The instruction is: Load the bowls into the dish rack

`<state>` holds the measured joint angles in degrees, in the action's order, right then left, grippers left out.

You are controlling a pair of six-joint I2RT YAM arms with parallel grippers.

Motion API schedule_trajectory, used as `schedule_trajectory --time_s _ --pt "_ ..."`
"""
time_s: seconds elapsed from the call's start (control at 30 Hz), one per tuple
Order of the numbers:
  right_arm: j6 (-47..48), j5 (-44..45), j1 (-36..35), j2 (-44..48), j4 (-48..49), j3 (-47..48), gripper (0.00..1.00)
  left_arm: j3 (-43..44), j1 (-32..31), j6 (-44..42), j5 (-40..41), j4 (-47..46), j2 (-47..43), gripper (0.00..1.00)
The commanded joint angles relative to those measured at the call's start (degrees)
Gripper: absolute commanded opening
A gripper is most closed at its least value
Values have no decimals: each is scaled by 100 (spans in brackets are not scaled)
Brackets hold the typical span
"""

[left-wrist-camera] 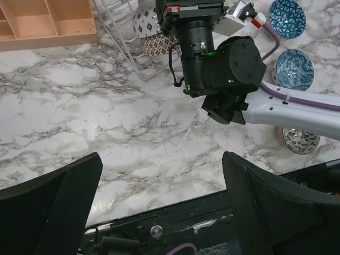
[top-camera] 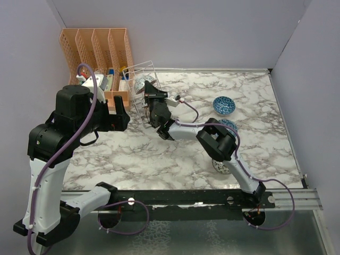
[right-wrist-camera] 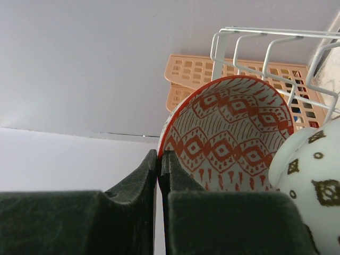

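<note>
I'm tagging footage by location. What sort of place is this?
Probably a robot lab test cell, not a kitchen: partition walls box in a marble-patterned tabletop, two arms are bolted to a rail at its near edge, and the wire dish rack and bowls seem staged.

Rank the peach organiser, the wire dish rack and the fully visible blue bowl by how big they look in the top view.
1. peach organiser, largest
2. dish rack, partly covered by the right arm, so its full extent is unsure
3. blue bowl, clearly smallest
</note>
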<state>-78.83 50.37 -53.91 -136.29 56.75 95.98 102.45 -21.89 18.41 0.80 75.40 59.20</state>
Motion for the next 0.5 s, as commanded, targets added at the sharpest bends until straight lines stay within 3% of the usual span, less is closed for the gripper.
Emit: schedule_trajectory --time_s 0.0,0.2,0.47 --pt "-266 242 -47 114 154 -150 5 -32 -30 -62 -78 -1 -68 99" --pt "-464 230 -40 173 -94 -282 6 -50 -35 -47 -88 -12 -75 99" --pt "-802 56 -31 244 -486 -286 18 -34 -36 -15 -108 -50 -48 99"
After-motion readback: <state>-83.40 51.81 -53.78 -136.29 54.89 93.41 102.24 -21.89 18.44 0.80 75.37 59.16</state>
